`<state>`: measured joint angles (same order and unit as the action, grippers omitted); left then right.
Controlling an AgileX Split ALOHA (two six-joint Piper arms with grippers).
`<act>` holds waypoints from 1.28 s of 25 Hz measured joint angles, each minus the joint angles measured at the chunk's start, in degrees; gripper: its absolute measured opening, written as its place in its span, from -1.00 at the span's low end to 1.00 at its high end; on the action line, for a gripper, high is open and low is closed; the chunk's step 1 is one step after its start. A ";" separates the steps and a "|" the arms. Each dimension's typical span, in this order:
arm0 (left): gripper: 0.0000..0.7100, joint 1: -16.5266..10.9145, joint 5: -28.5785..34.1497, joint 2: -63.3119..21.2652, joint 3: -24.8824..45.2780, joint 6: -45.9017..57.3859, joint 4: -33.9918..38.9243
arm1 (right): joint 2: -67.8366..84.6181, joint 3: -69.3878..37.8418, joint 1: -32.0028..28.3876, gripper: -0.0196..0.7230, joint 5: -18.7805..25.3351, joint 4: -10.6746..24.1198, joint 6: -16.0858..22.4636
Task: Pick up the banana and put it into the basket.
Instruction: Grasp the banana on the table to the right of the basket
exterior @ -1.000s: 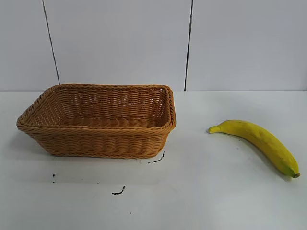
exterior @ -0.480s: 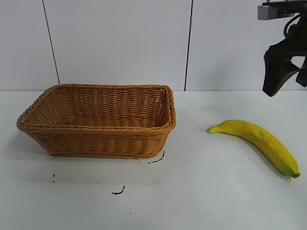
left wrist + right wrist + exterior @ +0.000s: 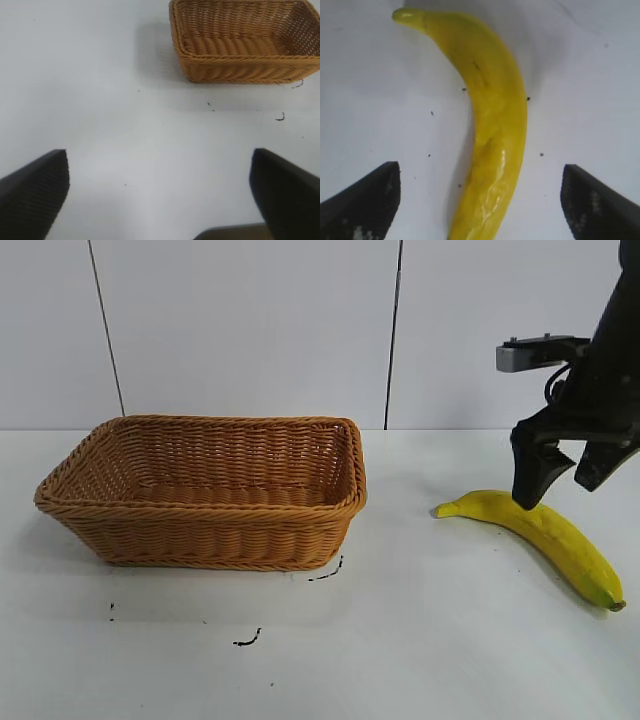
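- Right arm (image 3: pixel 610 360): matte black, with a small grey box and a black cable.
- Right gripper (image 3: pixel 562 478): two black, wedge-shaped fingers (image 3: pixel 362 205) with ribbed pads.

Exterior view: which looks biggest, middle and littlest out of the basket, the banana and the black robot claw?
1. basket, clearly the biggest.
2. banana, long but much slimmer.
3. right gripper, open above the banana; its visible claw looks smallest, though it runs off the picture's edge and may be at a different distance, so this is less sure.
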<state>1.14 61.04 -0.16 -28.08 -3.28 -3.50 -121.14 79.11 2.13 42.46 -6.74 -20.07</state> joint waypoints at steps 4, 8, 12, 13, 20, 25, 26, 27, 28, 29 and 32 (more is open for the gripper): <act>0.96 0.00 0.00 0.00 0.00 0.00 0.00 | -0.83 0.00 0.00 0.74 -1.95 0.20 0.17; 0.96 0.00 0.00 0.00 0.00 0.00 0.00 | -0.89 0.02 0.00 0.74 -3.01 0.43 0.17; 0.96 0.00 0.00 0.00 0.00 0.00 0.00 | -1.87 0.06 0.00 0.71 -3.00 0.64 1.06; 0.96 0.00 0.00 0.00 0.00 0.00 0.00 | -2.08 0.06 0.00 0.70 -3.00 0.64 1.34; 0.96 0.00 0.00 0.00 0.00 0.00 0.00 | -2.08 0.08 0.00 0.62 -1.28 0.69 2.41; 0.96 0.00 0.00 0.00 0.00 0.00 0.00 | -2.08 0.08 0.00 -0.08 -0.67 0.89 2.82; 0.96 0.00 0.00 0.00 0.00 0.00 0.00 | -2.08 0.08 0.00 -0.09 -0.31 1.16 2.76; 0.96 0.00 0.00 0.00 0.00 0.00 0.00 | -2.08 0.08 0.00 -0.09 0.10 1.53 2.76; 0.96 0.00 0.00 0.00 0.00 0.00 0.00 | -2.01 0.08 0.00 -0.09 0.34 1.75 2.76; 0.96 0.00 0.00 0.00 0.00 0.00 0.00 | -1.78 0.08 0.00 -0.09 0.61 2.08 2.76; 0.96 0.00 0.00 0.00 0.00 0.00 0.00 | -0.18 0.92 0.00 -0.09 3.01 2.85 2.76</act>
<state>1.14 61.04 -0.16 -28.08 -3.28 -3.50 -121.32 80.03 2.13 45.47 -3.89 -17.31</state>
